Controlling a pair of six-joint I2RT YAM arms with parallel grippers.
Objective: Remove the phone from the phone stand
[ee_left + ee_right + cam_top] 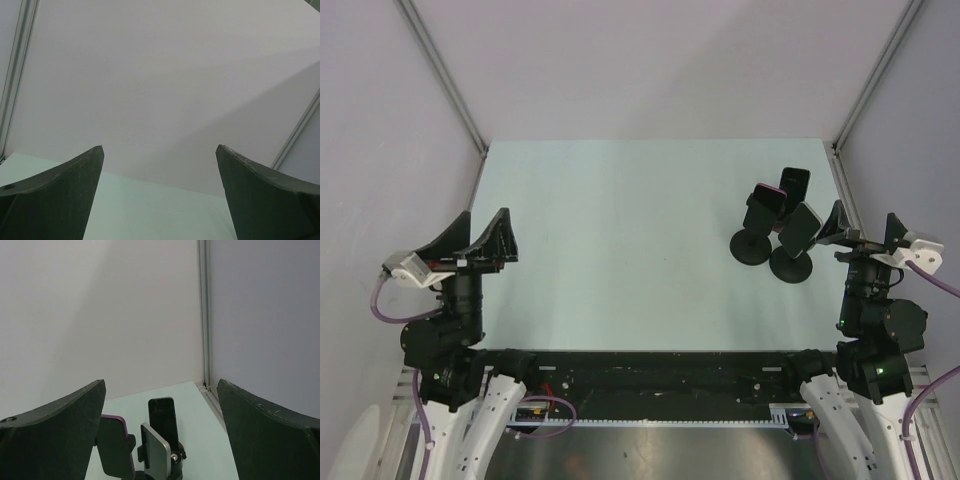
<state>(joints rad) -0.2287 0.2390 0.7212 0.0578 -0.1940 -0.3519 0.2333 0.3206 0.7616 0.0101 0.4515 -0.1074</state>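
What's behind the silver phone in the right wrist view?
A black phone stands upright behind it. The black phone's lower end, and whatever holds it, are hidden by the silver phone. A purple-edged phone stands to the left, beside the silver one rather than behind it.

No text, label, brand, number or sign can be read in any of the three views. The phones (162,420) in the lower middle of the right wrist view show only blank faces. In the top view, the small marks on the arm bases (880,372) at the lower corners of the frame are too small to read.
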